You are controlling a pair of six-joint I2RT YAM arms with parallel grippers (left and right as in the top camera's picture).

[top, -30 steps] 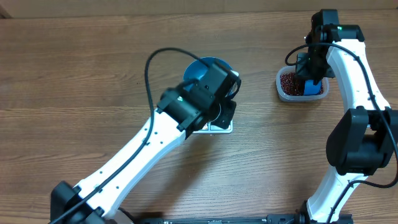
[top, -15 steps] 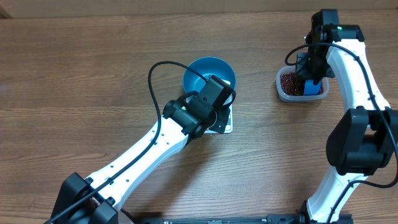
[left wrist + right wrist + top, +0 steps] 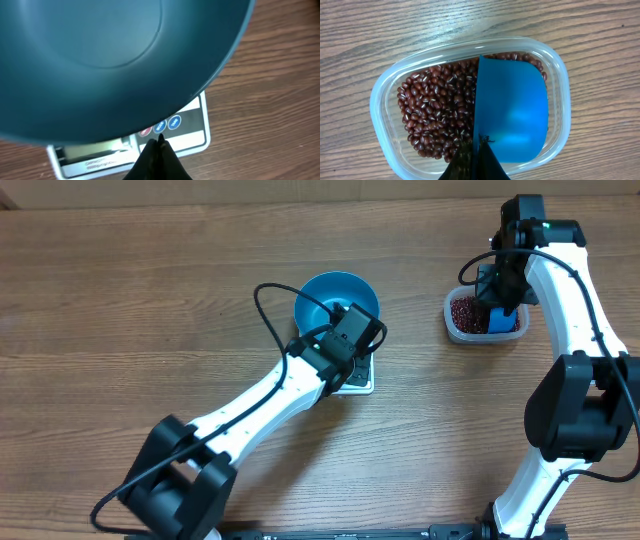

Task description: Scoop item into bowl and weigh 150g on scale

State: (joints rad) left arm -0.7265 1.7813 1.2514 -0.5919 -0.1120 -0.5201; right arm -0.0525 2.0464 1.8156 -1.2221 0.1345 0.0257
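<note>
The empty blue bowl (image 3: 325, 298) (image 3: 100, 50) stands on the white scale (image 3: 362, 385) (image 3: 192, 141). My left gripper (image 3: 352, 366) (image 3: 161, 142) is shut, empty, its tips right at the scale's round buttons (image 3: 173, 122) beside the display. At the right, dark red-brown beans, the item (image 3: 464, 311) (image 3: 435, 110), lie in a clear tub (image 3: 452, 328) (image 3: 380, 100). My right gripper (image 3: 498, 305) (image 3: 481, 142) is shut on a small blue scoop (image 3: 500, 320) (image 3: 515, 110) that rests inside the tub on the beans' right side. No beans show in the scoop.
Bare wooden tabletop (image 3: 150, 300) surrounds everything. My left arm (image 3: 250, 415) runs diagonally from the front left to the scale. The right arm (image 3: 575, 360) stands along the right edge.
My left arm has moved down, still hiding part of the bowl, and its shut tips have come down to the scale's button strip. The right arm and scoop have not moved.
</note>
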